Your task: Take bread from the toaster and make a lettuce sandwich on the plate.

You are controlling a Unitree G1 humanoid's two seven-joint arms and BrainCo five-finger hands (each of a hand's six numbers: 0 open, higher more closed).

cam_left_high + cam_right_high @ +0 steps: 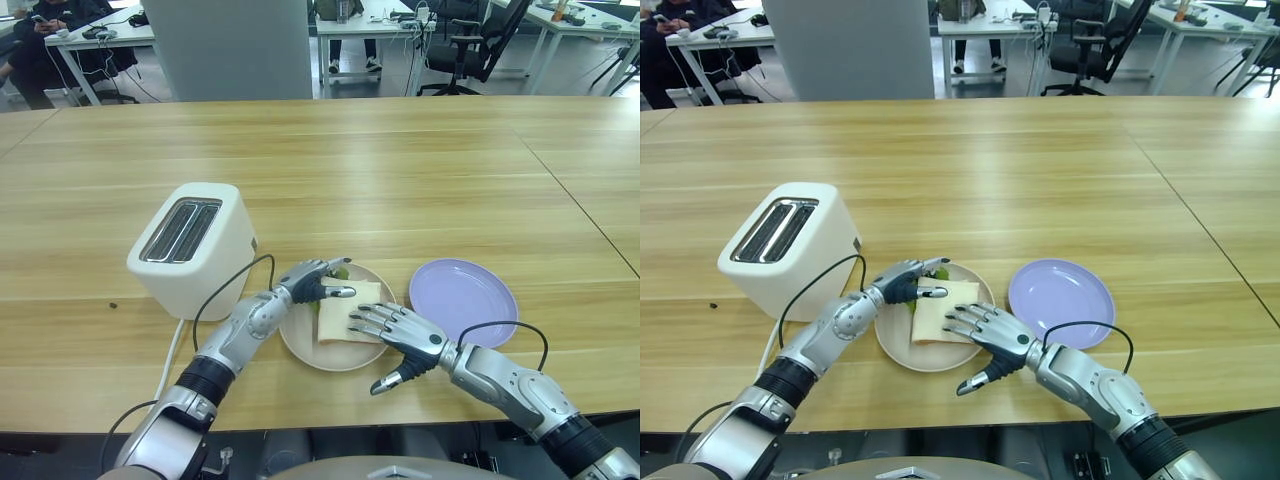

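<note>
Right hand (pixel 405 338) over bread (pixel 338 318) (fingers spread), on plate (pixel 300 350).

**Setting: open-plan office or laboratory workroom.** A wide wood-grain bench (pixel 400 170), made of adjoining tabletops, fills the foreground. Behind it stand white desks (pixel 375 20) on thin metal legs, strewn with cables (pixel 412 22) and small devices. There is also a black swivel chair (pixel 470 50) and a plain grey partition (pixel 240 45). All of these stand on a smooth grey floor (pixel 570 80).
</note>
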